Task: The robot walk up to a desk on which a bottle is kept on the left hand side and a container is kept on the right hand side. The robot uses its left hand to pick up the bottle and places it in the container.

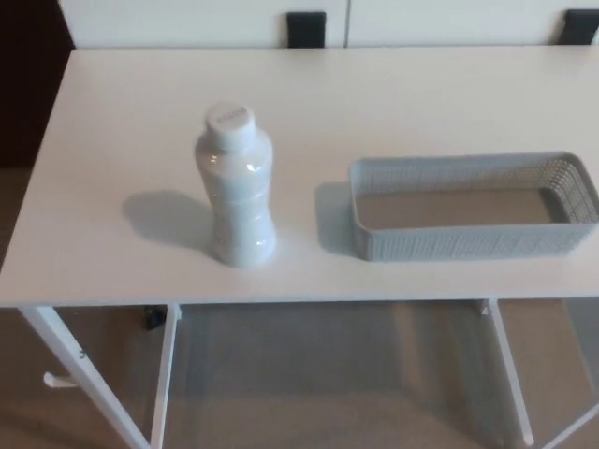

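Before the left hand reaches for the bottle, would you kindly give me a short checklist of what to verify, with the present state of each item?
1. White plastic bottle upright, cap on: ok.
2. Bottle stands clear of the grey perforated plastic basket, with a gap between them: ok.
3. Basket interior free to take the bottle: ok, nothing shows inside.
4. Bottle and basket both rest fully on the white desk, back from its front edge: ok.
5. Left hand open and lined up with the bottle: cannot tell, it is not in view.
6. Right hand clear of the basket: cannot tell where it is, but nothing of it shows near the basket.
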{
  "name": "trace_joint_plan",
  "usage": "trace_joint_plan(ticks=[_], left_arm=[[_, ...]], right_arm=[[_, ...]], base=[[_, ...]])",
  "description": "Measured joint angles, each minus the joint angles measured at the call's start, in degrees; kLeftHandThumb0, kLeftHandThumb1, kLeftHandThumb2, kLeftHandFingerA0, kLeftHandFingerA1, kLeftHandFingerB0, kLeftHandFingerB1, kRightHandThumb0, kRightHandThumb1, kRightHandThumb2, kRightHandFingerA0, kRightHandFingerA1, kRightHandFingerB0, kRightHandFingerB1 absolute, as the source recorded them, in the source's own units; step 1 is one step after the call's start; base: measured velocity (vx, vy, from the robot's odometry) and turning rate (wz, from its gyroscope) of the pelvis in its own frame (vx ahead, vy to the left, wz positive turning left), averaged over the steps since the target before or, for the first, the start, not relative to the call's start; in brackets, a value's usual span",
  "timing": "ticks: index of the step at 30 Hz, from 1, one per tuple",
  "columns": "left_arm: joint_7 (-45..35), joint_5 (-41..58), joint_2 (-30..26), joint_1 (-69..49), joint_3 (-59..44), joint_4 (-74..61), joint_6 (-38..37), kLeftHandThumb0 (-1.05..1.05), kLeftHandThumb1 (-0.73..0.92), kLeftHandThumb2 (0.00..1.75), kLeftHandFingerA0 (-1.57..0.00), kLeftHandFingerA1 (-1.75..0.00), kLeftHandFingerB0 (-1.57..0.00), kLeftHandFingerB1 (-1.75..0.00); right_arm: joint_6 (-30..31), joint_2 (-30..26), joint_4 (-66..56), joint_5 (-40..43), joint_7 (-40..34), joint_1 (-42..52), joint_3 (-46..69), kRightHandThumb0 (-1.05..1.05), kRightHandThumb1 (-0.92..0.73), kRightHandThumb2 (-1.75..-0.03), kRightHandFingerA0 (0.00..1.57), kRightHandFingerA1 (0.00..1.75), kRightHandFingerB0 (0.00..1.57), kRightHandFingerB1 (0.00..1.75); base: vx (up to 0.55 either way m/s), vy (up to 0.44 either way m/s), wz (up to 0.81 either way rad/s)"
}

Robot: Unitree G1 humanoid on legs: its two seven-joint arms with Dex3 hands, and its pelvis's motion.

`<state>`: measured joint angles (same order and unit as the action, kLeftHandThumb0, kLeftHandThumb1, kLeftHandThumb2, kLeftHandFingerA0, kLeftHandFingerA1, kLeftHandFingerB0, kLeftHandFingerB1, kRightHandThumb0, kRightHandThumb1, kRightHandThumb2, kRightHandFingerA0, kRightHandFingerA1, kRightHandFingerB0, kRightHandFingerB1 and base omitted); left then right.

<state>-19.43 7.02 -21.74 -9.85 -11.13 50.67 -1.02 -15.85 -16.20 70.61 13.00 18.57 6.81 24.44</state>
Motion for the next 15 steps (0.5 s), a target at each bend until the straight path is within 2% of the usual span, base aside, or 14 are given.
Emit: trace_joint_plan(ticks=[1, 2, 3, 4, 5, 6, 7, 10, 15], left_arm=[[-0.03, -0.07, -0.10, -0.05, 0.17, 0.04, -0.03, -0.37, 0.62, 0.59, -0.52, -0.39, -0.37, -0.33], [-0.07, -0.11, -0.23, -0.07, 0.40, 0.07, -0.05, -0.36, 0.60, 0.58, -0.54, -0.39, -0.37, -0.33], [-0.07, -0.12, -0.29, -0.04, 0.48, 0.07, -0.03, -0.44, 0.50, 0.73, -0.48, -0.49, -0.33, -0.42], [-0.06, -0.12, -0.35, 0.07, 0.50, 0.07, -0.01, -0.44, 0.50, 0.73, -0.48, -0.49, -0.33, -0.42], [-0.02, -0.11, -0.39, 0.26, 0.54, 0.13, 0.05, -0.37, 0.60, 0.58, -0.53, -0.39, -0.37, -0.33], [0.02, -0.11, -0.48, 0.55, 0.60, 0.32, 0.12, -0.37, 0.61, 0.59, -0.50, -0.39, -0.36, -0.33], [0.08, -0.19, -0.56, 0.96, 0.71, 0.65, 0.20, -0.36, 0.62, 0.59, -0.50, -0.39, -0.36, -0.33], [0.07, -0.46, -0.49, 1.28, 1.59, 0.73, 0.45, -0.37, 0.61, 0.59, -0.50, -0.39, -0.36, -0.33], [0.11, -0.54, -0.45, 1.13, 1.70, -0.21, 0.72, -0.37, 0.65, 0.59, -0.44, -0.37, -0.35, -0.32]], right_arm=[[0.00, 0.00, 0.02, -0.03, -0.08, -0.02, -0.10, -0.46, -0.28, -0.64, 0.93, 0.61, 0.58, 0.52], [0.00, 0.00, 0.04, -0.05, -0.18, -0.04, -0.16, -0.46, -0.26, -0.60, 0.95, 0.59, 0.60, 0.49], [0.00, 0.00, 0.06, -0.06, -0.21, -0.06, -0.19, -0.44, -0.27, -0.62, 0.94, 0.61, 0.60, 0.51], [0.00, 0.00, 0.08, -0.05, -0.24, -0.07, -0.21, -0.44, -0.27, -0.62, 0.94, 0.61, 0.60, 0.51], [0.00, 0.00, 0.12, -0.05, -0.26, -0.07, -0.22, -0.35, -0.32, -0.49, 0.98, 0.53, 0.64, 0.44], [0.00, 0.00, 0.14, -0.04, -0.29, -0.07, -0.22, -0.36, -0.31, -0.49, 0.99, 0.52, 0.63, 0.44], [0.01, -0.09, 0.19, -0.04, -0.31, -0.07, -0.24, -0.43, -0.28, -0.64, 0.94, 0.61, 0.57, 0.51], [0.01, -0.59, 0.45, -0.04, -0.55, -0.33, -0.28, -0.48, -0.27, -0.62, 0.95, 0.59, 0.58, 0.49], [-0.04, -0.81, 0.89, -0.07, -0.80, 0.14, -0.44, -0.43, -0.27, -0.61, 0.96, 0.60, 0.61, 0.50]], base=[[0.09, 0.000, 0.08], [0.00, 0.000, 0.00], [0.06, -0.113, 0.04], [0.05, -0.135, 0.06], [0.06, -0.190, 0.09], [0.04, -0.189, 0.16], [-0.01, -0.233, -0.08], [0.07, -0.315, -0.04], [0.03, -0.053, -0.02]])
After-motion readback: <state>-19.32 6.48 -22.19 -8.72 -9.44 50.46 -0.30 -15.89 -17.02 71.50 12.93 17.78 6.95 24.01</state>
